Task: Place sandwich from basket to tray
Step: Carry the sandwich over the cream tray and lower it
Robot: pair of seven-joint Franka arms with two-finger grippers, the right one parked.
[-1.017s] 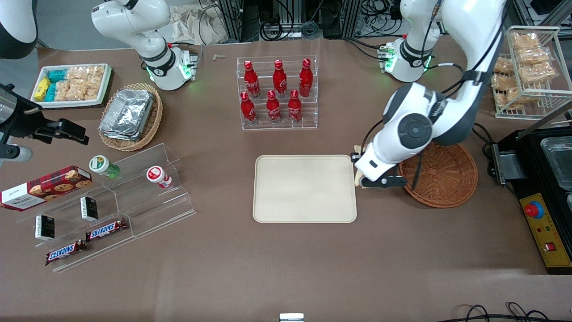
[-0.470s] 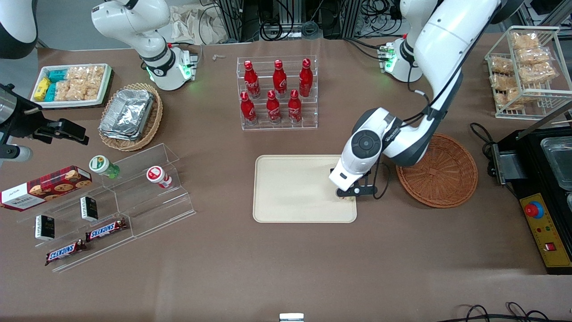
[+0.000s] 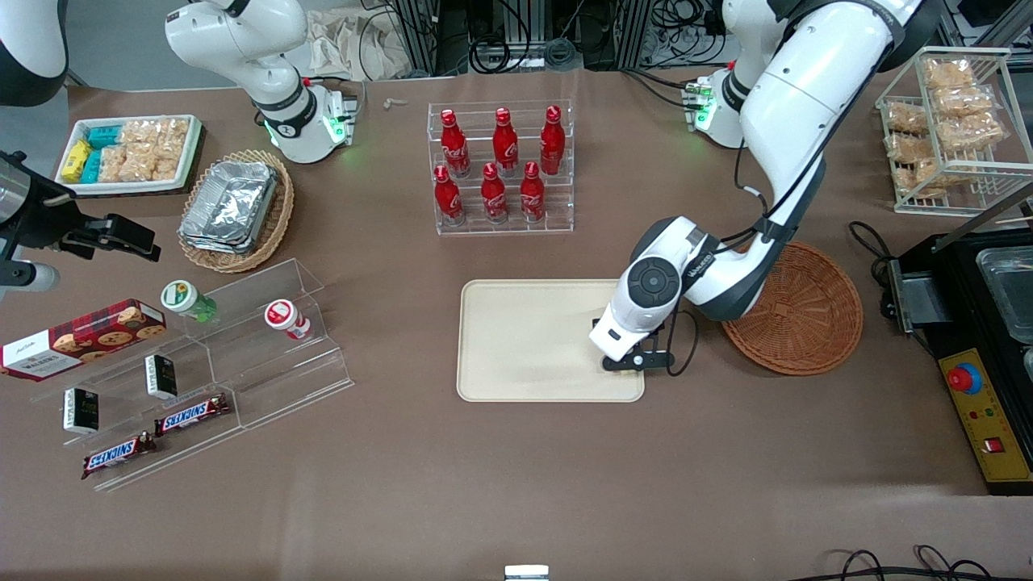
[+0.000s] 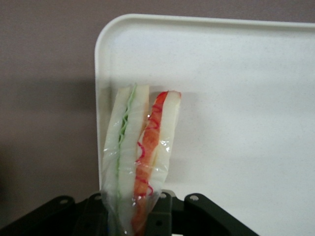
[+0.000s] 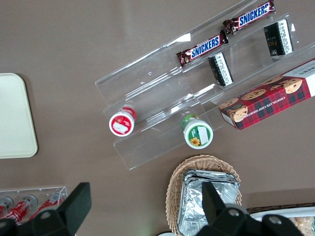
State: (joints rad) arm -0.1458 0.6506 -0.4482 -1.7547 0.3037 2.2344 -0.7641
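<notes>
Setting: a robotics laboratory arranged as a mock shop counter. Two white robot arms are bolted to a brown-covered table (image 3: 516,484), with aluminium framing and bundled cables (image 3: 516,36) along its edge farthest from the front camera. A control box with a red emergency-stop button (image 3: 963,378) sits at the working arm's end. Retail goods are laid out on display fixtures: an acrylic rack of red bottles (image 3: 500,165), stepped acrylic shelves (image 3: 218,363) holding chocolate bars (image 3: 191,414), and a wire rack of bagged snacks (image 3: 952,121).
</notes>
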